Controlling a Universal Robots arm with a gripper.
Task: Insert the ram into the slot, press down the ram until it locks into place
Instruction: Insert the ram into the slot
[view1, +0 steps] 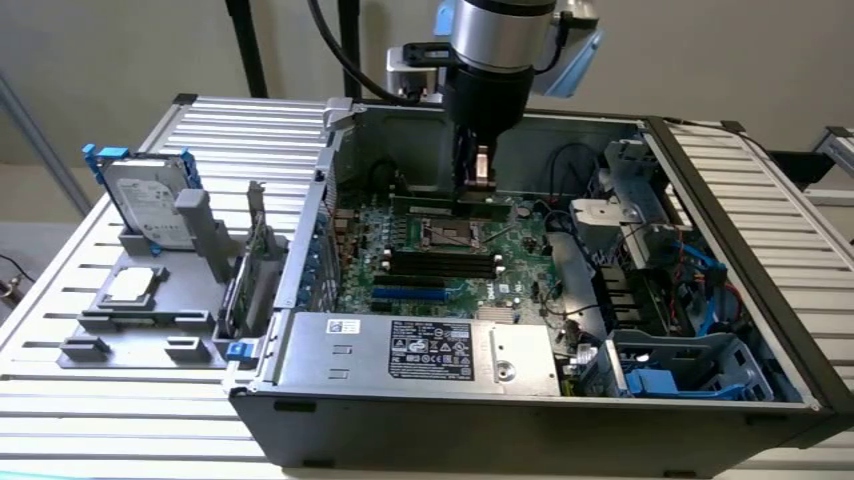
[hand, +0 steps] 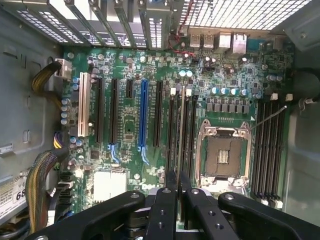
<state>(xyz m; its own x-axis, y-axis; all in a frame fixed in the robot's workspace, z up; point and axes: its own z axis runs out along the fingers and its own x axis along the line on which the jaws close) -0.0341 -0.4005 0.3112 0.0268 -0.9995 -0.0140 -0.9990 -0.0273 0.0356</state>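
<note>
My gripper (view1: 475, 180) reaches down into the open computer case and is shut on the ram (view1: 447, 207), a thin green stick lying level just beyond the processor socket. In the wrist view the black fingers (hand: 171, 182) pinch together at the gripper (hand: 177, 176), and the ram (hand: 178, 135) shows edge-on as a pale thin line. It runs along the slot (hand: 172, 130), one of several parallel black slots with pale end clips (hand: 173, 91). I cannot tell whether the ram's lower edge is in the slot or just above it.
The bare processor socket (hand: 224, 155) sits beside the gripper, with another bank of black memory slots (hand: 270, 145) past it. A blue slot (hand: 143, 115) and cable bundles (hand: 42, 85) lie on the other side. A power supply (view1: 427, 350) and drive cage (view1: 681, 365) fill the case front.
</note>
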